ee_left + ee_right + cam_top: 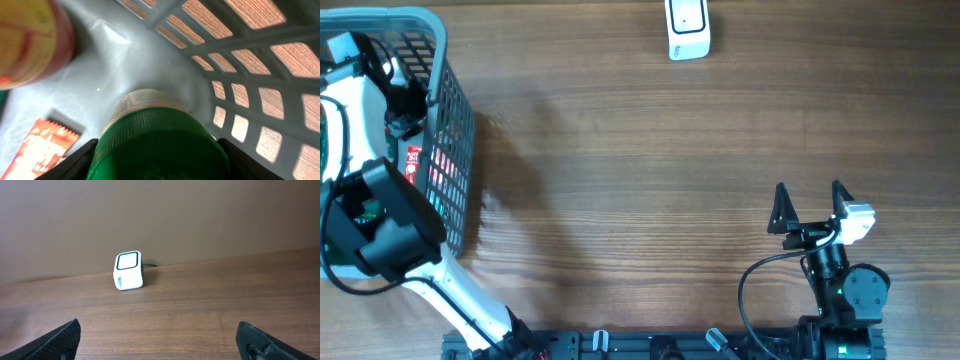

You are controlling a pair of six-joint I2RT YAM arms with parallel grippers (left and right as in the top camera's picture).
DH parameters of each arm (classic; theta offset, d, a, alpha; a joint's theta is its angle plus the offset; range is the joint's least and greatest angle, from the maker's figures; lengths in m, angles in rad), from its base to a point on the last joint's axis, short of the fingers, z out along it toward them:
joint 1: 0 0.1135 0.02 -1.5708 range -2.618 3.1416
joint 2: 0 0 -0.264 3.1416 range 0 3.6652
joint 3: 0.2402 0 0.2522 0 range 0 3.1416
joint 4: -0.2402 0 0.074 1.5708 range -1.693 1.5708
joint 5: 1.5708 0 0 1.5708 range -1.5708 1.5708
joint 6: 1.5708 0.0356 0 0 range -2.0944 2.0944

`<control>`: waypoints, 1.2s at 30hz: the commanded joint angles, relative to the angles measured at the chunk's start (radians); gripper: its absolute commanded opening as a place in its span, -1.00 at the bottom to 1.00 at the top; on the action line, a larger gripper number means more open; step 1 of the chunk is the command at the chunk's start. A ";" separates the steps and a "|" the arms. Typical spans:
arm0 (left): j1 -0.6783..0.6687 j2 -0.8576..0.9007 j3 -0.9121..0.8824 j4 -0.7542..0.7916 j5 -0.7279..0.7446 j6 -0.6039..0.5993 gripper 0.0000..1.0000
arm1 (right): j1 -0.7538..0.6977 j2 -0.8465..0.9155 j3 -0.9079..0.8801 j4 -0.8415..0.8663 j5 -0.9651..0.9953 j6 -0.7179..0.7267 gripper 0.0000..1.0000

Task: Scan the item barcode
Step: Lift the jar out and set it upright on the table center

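Inside the grey plastic lattice basket, my left gripper clamps the green ribbed lid of a white plastic jar, beside a red snack packet. My right gripper hangs spread wide over the brown wooden table, facing the small white cube-shaped barcode scanner.

The desk is finished in matt, grained brown wood, and the basket is moulded in smooth grey plastic. The scanner is cased in glossy white plastic; the green cap is finely ribbed, the red wrapper shiny.
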 commanded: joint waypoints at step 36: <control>-0.720 -0.667 0.000 -0.187 -0.021 -0.233 0.05 | 0.005 -0.008 -0.002 0.005 0.006 -0.010 1.00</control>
